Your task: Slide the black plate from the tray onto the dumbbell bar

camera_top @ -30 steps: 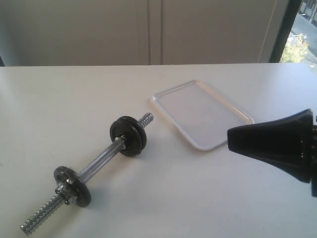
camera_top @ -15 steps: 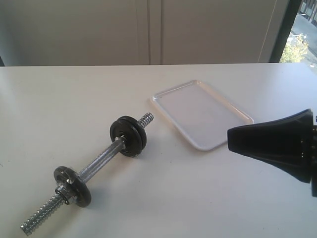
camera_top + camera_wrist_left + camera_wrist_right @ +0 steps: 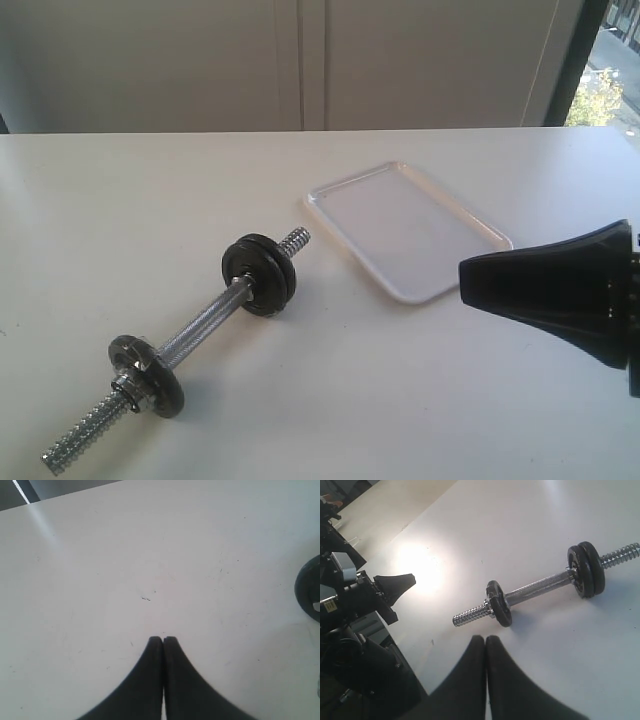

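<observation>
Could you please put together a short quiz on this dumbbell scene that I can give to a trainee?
1. True or false: the tray has nothing lying on it.
2. How many discs sit on the dumbbell bar? A) one B) two C) three
3. In a word, how do the jaws of the left end effector and the right end effector stand?

Key: 1 true. 2 C: two discs sit side by side at the end near the tray and one at the other end. 3 shut, both holding nothing.
</observation>
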Motion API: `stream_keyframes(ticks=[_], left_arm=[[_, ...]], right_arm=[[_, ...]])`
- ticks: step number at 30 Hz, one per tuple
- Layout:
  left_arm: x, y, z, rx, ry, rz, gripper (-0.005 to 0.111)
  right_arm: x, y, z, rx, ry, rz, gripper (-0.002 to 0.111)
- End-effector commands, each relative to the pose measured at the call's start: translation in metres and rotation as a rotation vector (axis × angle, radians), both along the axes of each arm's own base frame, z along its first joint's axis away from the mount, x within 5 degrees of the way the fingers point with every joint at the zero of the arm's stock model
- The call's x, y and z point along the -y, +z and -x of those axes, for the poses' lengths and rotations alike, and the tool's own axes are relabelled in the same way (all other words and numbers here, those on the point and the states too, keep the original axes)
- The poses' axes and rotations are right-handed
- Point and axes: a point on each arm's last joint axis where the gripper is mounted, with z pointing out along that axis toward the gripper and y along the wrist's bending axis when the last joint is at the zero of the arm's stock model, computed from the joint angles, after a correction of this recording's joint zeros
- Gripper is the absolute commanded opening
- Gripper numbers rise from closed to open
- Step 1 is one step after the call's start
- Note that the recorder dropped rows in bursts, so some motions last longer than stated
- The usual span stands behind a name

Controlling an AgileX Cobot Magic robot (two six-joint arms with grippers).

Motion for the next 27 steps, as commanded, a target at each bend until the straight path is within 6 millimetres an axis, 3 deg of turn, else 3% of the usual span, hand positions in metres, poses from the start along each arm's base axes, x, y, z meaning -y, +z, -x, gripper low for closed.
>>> stream_keyframes(ticks=[1,18,23,27], left_arm=[[-0.001,-0.001,0.0,0.006,0.004,-0.027,0.0],[-0.003,0.001,-0.001,0.03,0.009,-0.079,0.0],[-0.003,0.0,0.0,0.021,0.011,-0.069,0.0],[-0.002,0.0,0.0,0.015,0.068,0.121,0.0]], right_arm=[[-0.001,0.0,0.002,0.001,0.005,-0.007,0.001],[-0.004,0.0,0.004,0.004,0.03,-0.007,0.001],[-0.003,0.005,0.013,0.053,0.029,-0.012,0.001],[-0.001,0.01,0.023,0.097,0.029,-0.017,0.001]])
